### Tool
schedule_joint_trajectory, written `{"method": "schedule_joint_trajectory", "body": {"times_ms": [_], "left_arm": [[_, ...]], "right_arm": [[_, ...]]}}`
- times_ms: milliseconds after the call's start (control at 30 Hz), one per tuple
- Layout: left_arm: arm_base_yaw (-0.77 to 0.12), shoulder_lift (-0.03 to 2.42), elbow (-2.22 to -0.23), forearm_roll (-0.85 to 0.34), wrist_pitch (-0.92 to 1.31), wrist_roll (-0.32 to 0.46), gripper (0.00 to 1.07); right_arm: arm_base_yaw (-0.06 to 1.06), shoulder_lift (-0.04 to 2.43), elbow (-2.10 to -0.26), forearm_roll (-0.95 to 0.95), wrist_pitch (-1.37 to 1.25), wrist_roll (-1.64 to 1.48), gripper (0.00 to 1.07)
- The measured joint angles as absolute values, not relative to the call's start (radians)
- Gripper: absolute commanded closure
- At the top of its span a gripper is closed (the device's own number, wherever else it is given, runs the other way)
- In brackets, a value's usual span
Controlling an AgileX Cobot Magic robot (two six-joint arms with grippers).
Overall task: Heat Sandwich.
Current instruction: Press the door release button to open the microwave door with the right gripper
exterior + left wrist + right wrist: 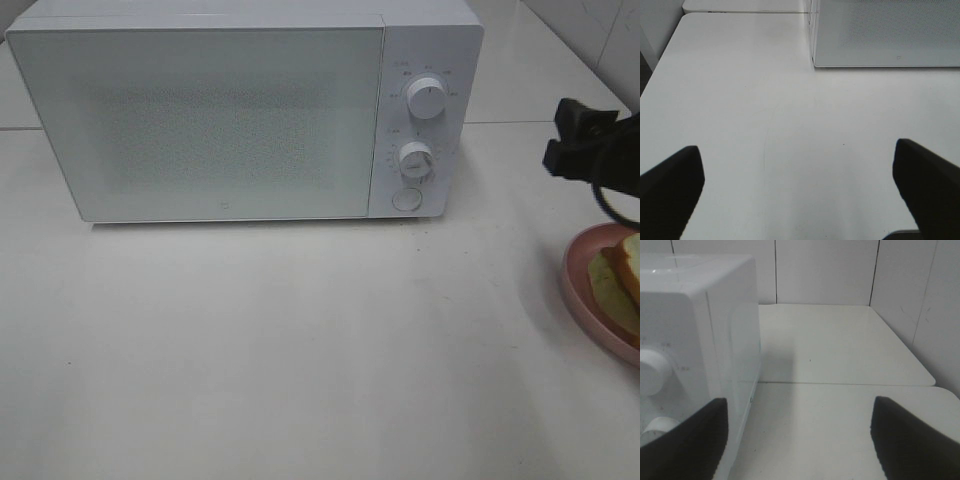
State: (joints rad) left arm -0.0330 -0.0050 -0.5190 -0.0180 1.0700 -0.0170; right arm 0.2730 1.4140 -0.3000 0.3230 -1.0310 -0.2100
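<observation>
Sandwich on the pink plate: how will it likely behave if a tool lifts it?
The sandwich looks like soft bread over leafy filling, so it probably squashes under a firm pinch. Its layers look offset, so they may slide apart when lifted. Lying flat on the plate, it should not roll.

Microwave (430,40) casing: white, smooth, plastic-looking, faint sheen. Door (200,120): glossy pale panel with a fine speckled dot pattern behind it. Knobs (427,98): white, smooth, apparently plastic. Table (300,340): off-white, smooth, semi-matt — soft reflections only. Plate (580,290): pink, smooth, low gloss; material undetermined. Sandwich (612,290): porous white bread, tan crust, dull. Fingers (670,190) of left gripper (797,195) and of right gripper (797,445): black, matt, plain. Wall tiles (825,270): white, smooth, satin.
</observation>
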Motion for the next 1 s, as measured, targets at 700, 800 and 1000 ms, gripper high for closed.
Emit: {"method": "schedule_joint_trajectory", "body": {"times_ms": [700,800,1000], "left_arm": [[-0.033,-0.005,-0.519,-0.018,1.070,-0.017,0.09],[-0.033,-0.005,-0.519,-0.018,1.070,-0.017,0.09],[-0.033,-0.005,-0.519,-0.018,1.070,-0.017,0.09]], "right_arm": [[0.768,1.719,-0.297,0.722,-1.199,-0.263,0.31],[0.798,1.734,-0.300,0.743,-1.199,-0.263,0.31],[0.815,1.738,-0.302,0.757,-1.201,-0.263,0.31]]}}
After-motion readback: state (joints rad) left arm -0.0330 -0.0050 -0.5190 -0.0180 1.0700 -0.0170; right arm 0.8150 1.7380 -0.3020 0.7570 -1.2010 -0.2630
